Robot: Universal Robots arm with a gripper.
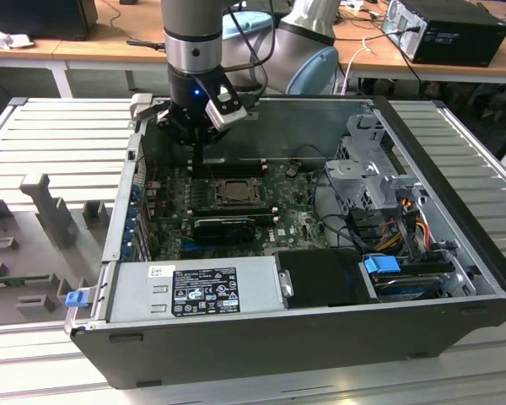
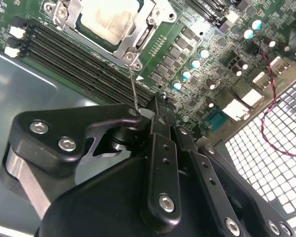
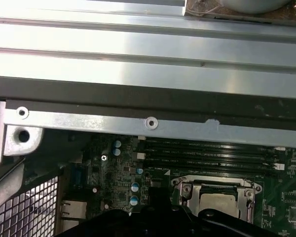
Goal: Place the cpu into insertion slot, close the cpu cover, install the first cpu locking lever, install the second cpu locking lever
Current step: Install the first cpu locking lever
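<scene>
The cpu (image 2: 108,19) lies in the insertion slot on the green motherboard (image 2: 207,64), its pale metal face up. The silvery cpu cover (image 2: 145,34) lies flat around it. In the exterior view the cpu (image 1: 234,193) sits mid-board. A thin wire locking lever (image 2: 133,86) rises from the cover's corner to my gripper (image 2: 147,109), whose black fingers are shut on the lever's end. My gripper (image 1: 199,160) hangs just beyond the socket toward the case's rear wall. The first wrist view shows the cpu (image 3: 218,200) and the cover (image 3: 185,190).
Long black memory slots (image 2: 79,64) run beside the socket. The open case has a power supply (image 1: 194,291) at the front, a drive cage (image 1: 367,173) on the exterior view's right, and a perforated rear grille (image 2: 271,163). Capacitors (image 2: 195,63) stand near my fingers.
</scene>
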